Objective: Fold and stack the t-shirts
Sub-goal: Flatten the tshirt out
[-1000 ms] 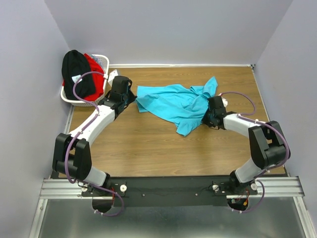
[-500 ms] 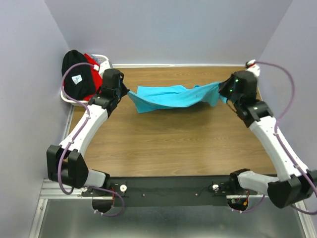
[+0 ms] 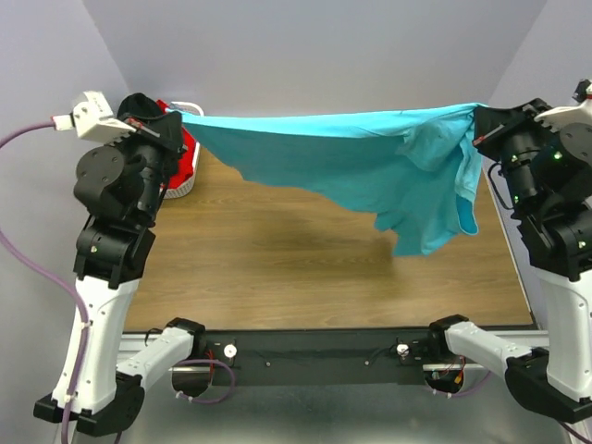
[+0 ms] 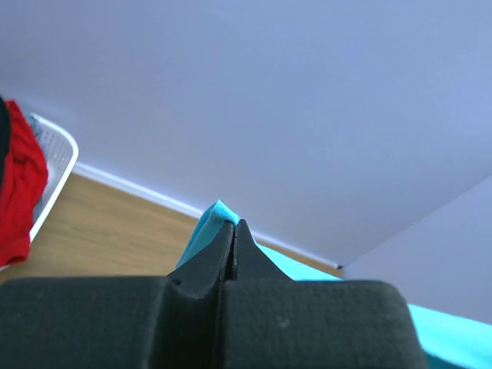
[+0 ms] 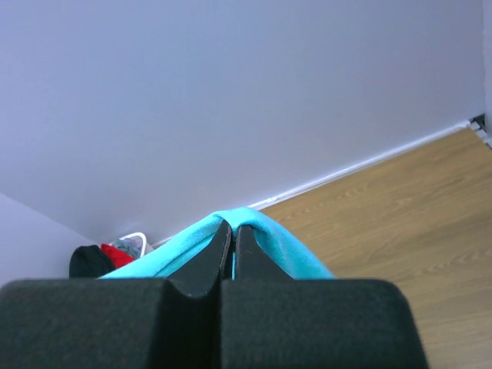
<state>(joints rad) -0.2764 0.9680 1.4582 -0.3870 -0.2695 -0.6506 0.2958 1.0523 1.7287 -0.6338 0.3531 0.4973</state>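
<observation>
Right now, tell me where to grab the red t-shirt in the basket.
Grip the bunched fold where the red t-shirt bulges over the white lattice basket's table-side rim, coming down from above on that side; the rest is hidden, so that exposed fold looks easiest.

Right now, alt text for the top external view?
A bright turquoise short-sleeved cloth t-shirt hangs stretched in the air above the brown wooden table, one end pinched in the shut left pincer, the other in the shut right pincer.

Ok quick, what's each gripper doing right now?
Left gripper: shut on the turquoise t-shirt.
Right gripper: shut on the same turquoise t-shirt.
</observation>
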